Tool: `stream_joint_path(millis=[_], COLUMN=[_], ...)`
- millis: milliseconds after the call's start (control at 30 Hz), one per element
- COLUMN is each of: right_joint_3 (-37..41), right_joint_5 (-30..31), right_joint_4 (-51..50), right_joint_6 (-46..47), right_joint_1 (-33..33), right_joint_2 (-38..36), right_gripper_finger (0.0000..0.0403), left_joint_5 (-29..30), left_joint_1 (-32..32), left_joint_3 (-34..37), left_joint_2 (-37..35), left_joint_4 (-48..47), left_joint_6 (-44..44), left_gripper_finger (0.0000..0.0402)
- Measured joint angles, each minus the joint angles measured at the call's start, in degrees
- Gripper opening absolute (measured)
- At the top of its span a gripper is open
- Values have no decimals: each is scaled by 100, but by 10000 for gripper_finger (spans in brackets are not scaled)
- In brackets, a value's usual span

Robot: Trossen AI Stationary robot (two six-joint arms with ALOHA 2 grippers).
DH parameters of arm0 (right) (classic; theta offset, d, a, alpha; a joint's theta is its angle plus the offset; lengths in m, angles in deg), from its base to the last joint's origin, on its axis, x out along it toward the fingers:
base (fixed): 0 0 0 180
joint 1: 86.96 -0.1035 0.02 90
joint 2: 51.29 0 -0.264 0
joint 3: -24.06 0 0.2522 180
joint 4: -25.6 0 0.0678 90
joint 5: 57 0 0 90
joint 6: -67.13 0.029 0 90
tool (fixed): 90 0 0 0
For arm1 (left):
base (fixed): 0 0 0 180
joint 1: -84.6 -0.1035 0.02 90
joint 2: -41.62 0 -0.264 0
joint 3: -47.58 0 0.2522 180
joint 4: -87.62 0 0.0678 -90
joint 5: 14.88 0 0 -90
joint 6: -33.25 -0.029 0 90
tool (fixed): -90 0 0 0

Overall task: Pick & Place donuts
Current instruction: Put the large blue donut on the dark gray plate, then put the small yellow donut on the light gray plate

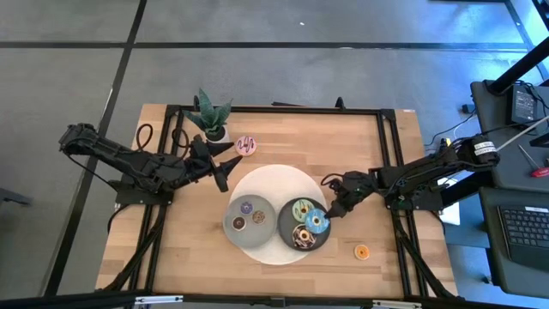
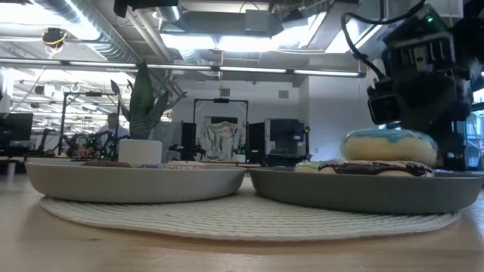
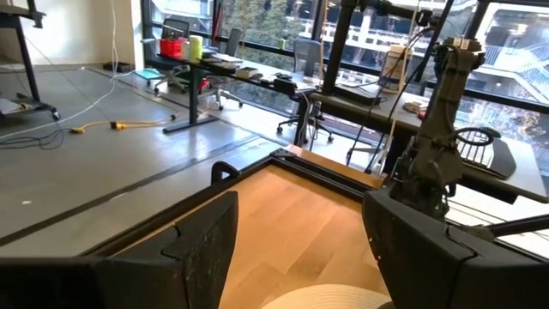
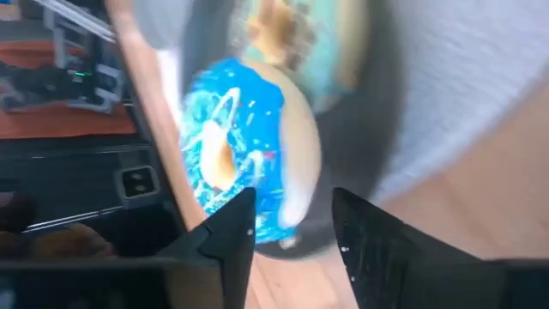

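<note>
Resting on the right plate (image 1: 286, 225), the blue donut (image 1: 316, 221) is seen leaning on two other donuts there, with the right hand (image 1: 334, 209) just beside it at the plate's rim. In the right wrist view the fingers (image 4: 225, 232) are spread apart and the blue donut (image 4: 236, 159) lies just past them, apparently released; contact cannot be confirmed. The left hand (image 1: 225, 178) is held spread above the desk (image 1: 274, 129) beside the mat (image 1: 266, 182), with nothing between its fingers.

Three small donuts are carried by the left plate (image 1: 233, 225). A pink donut (image 1: 246, 145) is found near the plant (image 1: 210, 116), and an orange donut (image 1: 361, 251) lies alone near the desk's right edge.

The donuts are judged light and rigid, with smooth icing that may slip. A grip across the ring, one finger through the hole and one on the outer rim, is advised; for the small orange one, a pinch across its full width is likely sufficient.
</note>
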Motion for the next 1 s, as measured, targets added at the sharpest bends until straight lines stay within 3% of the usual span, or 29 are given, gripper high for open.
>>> stream_joint_path(millis=[233, 500, 600, 767, 1000], right_joint_3=[0, -113, -327, -1066, -3027], right_joint_5=[0, -6, -62, 225, 1485], right_joint_4=[-800, -909, -1204, -2720, -6283], right_joint_6=[-93, -87, 506, 951, 1195], right_joint_1=[0, 0, 0, -152, -976], right_joint_2=[0, -79, -206, -346, -369], right_gripper_finger=[171, 167, 166, 166, 166], left_joint_5=[0, 1, 1, 3, 142], left_joint_1=[0, 0, 0, 0, 0], left_joint_3=[-1, 0, -2, -1, 0], left_joint_2=[0, 0, 0, 0, -1], left_joint_4=[-4, -7, -11, -54, -50], left_joint_6=[-1, -2, -2, -141, -177], left_gripper_finger=[246, 246, 247, 245, 246])
